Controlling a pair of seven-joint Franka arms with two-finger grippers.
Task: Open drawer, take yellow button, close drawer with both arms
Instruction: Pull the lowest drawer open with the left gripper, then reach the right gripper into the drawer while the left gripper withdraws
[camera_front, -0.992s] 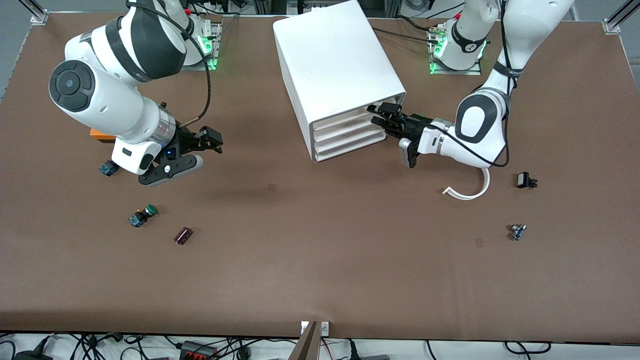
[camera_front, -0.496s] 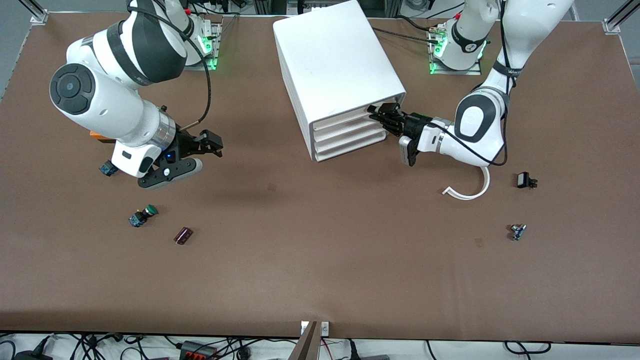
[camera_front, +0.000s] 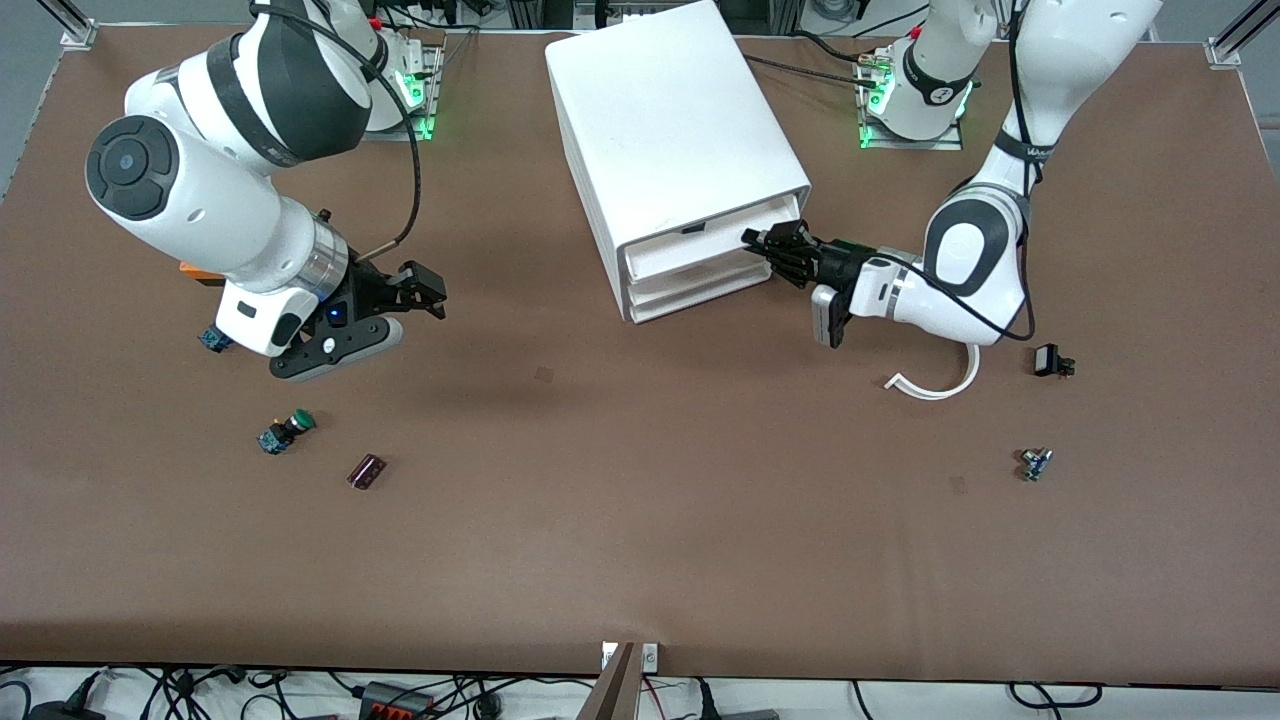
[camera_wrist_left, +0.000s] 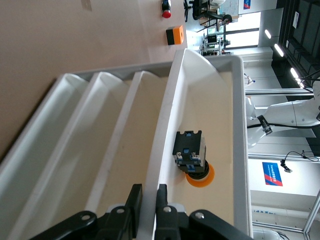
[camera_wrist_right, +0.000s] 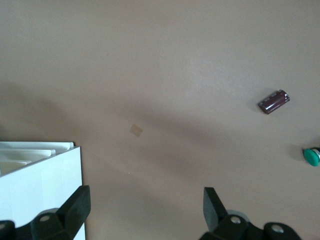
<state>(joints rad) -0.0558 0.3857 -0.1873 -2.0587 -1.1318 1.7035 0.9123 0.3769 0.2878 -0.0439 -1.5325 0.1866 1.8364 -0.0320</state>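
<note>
While the left gripper (camera_wrist_left: 148, 200) is clamping its fingers on the drawer (camera_front: 700, 245) front, the thin lip risks slipping free, as the right gripper (camera_wrist_right: 145, 207) is waiting spread over the desk (camera_front: 640, 520).

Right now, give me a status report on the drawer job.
Left pincer shut on the top drawer's front wall, drawer part open. Orange-capped button inside. Right pincer open, waiting over bare table. Nothing in the way.
</note>
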